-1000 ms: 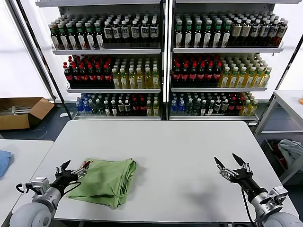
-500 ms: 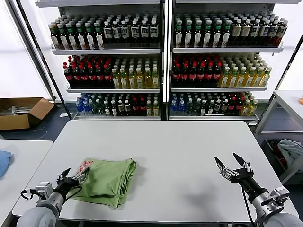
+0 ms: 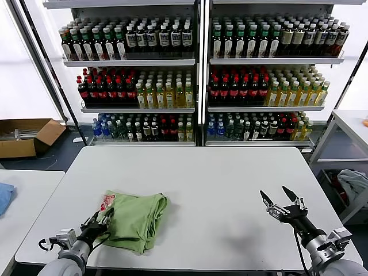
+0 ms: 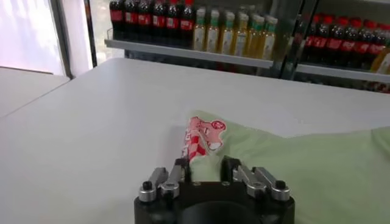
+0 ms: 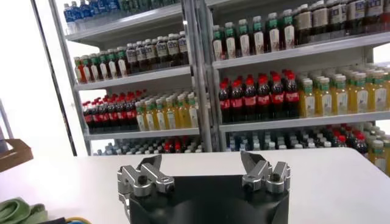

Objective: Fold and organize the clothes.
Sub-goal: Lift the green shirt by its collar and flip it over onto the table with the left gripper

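The light green polo shirt (image 3: pixel 135 219) lies folded on the white table (image 3: pixel 218 184), near its front left. A corner with the red-and-white print (image 3: pixel 107 199) sticks out at its left edge; that corner also shows in the left wrist view (image 4: pixel 201 135). My left gripper (image 3: pixel 101 218) is low at the shirt's near-left edge. Its fingers (image 4: pixel 183 165) are drawn in with green fabric (image 4: pixel 304 164) between them. My right gripper (image 3: pixel 282 202) hovers open and empty over the table's front right, far from the shirt; its spread fingers (image 5: pixel 150 163) hold nothing.
Shelves of bottles (image 3: pixel 198 75) stand behind the table. A second table with a small blue cloth (image 3: pixel 4 194) is at the left. A cardboard box (image 3: pixel 23 135) lies on the floor at left, and a side table stands at right, with a grey cloth bundle (image 3: pixel 353 184) in a dark crate low beside it.
My left gripper has dropped lower and moved right onto the shirt's left edge, and its fingers have drawn together on the fabric. The right arm has barely moved.
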Robot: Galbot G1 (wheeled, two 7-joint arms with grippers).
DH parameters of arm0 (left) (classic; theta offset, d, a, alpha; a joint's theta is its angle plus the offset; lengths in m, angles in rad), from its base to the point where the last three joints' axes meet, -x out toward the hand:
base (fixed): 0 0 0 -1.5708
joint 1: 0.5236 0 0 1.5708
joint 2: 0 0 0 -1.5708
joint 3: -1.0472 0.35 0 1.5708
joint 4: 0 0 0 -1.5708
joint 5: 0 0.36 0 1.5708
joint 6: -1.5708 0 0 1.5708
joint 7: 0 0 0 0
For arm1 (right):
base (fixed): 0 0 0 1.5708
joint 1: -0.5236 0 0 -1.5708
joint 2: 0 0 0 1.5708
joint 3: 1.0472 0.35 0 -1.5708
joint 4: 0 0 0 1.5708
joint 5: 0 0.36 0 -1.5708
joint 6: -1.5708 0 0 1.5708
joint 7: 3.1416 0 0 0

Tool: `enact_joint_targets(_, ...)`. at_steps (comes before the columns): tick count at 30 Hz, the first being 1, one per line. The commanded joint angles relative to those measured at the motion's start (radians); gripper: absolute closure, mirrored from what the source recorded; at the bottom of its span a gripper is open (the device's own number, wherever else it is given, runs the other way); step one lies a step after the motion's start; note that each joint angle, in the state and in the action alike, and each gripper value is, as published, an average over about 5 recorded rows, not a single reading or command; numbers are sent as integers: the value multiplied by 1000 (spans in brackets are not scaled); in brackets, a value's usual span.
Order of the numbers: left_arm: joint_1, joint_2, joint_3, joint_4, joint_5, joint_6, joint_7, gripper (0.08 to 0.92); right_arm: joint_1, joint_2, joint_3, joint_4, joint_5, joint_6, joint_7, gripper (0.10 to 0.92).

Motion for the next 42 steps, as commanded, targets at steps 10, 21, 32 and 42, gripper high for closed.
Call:
enact_joint_targets(10, 51, 49, -248, -77, -117, -69, -51, 866, -2, 3, 20, 0, 9, 2, -5, 203)
enact_joint_targets(21, 45, 417, -607, 124, -319, -30, -24, 887, 16, 6, 11, -4, 16, 6, -6, 203)
enact_joint_targets(32, 11, 281, -463, -96, -250, 40, -94, 887, 5, 27, 23, -4, 28, 13, -6, 203)
enact_joint_targets(42, 56, -85, 75, -374, -53, 68, -303, 887, -5, 20, 38, 10, 30, 9, -1, 203)
